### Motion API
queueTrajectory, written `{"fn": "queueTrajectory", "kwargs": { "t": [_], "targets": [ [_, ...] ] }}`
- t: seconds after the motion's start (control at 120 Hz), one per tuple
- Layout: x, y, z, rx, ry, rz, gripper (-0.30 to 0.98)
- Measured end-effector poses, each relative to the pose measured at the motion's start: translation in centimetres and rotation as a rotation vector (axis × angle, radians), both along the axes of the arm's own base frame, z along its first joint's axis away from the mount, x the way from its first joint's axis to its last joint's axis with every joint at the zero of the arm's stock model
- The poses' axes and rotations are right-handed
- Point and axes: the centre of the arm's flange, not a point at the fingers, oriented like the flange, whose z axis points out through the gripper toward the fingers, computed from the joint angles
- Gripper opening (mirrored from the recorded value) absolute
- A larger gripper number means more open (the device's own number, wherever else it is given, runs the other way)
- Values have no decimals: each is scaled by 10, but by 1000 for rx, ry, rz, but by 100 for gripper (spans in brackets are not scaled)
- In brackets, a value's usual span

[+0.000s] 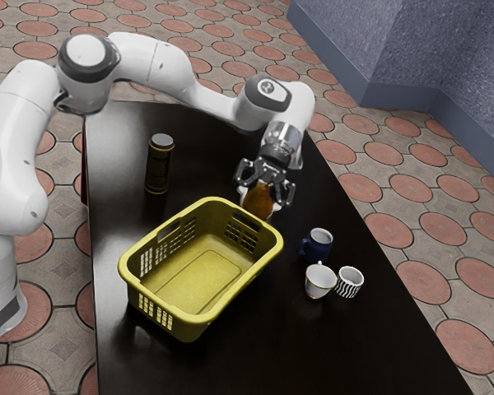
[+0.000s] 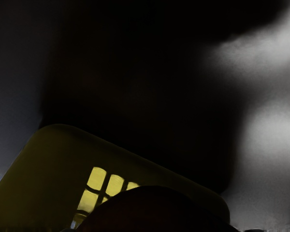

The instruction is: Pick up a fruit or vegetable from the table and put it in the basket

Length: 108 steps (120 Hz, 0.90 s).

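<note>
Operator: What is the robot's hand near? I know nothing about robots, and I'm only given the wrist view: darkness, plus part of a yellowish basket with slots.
Observer: The exterior view shows an orange-brown thing right at the gripper, though I can't tell whether it is gripped.

Operator: Oh! And does anything stand near that basket, like dishes?

Observer: Yes, in the exterior view a blue mug, a white cup and a striped cup stand close together beside the basket.
</note>
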Motion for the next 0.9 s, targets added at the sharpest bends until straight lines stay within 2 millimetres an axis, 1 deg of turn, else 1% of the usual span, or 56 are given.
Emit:
{"fn": "queueTrajectory", "kwargs": {
  "t": [0.042, 0.075, 0.108, 0.133, 0.183, 0.225, 0.258, 0.292, 0.325, 0.358, 0.392, 0.45, 0.575, 0.675, 0.742, 0.758, 0.808, 0.9],
  "targets": [
    [0, -3, 22, 35, -35, -6, 29],
    [-2, -9, 47, 85, -71, -11, 29],
    [-6, -21, 84, 161, -123, -16, 30],
    [-11, -34, 113, 222, -166, -20, 30],
    [-26, -79, 170, 371, -262, -51, 31],
    [-44, -118, 206, 478, -328, -79, 31],
    [-59, -151, 225, 557, -374, -107, 31],
    [-72, -178, 235, 613, -402, -137, 30],
    [-84, -200, 235, 648, -412, -170, 29],
    [-91, -214, 229, 665, -409, -203, 29],
    [-95, -223, 220, 669, -401, -235, 28],
    [-101, -230, 207, 663, -386, -286, 28],
    [-106, -232, 182, 628, -361, -379, 27],
    [-109, -230, 169, 595, -355, -437, 27],
    [-110, -230, 164, 575, -358, -471, 27],
    [-110, -230, 162, 570, -358, -479, 33],
    [-109, -224, 157, 556, -361, -490, 45],
    [-107, -220, 156, 532, -381, -514, 56]
  ]
}}
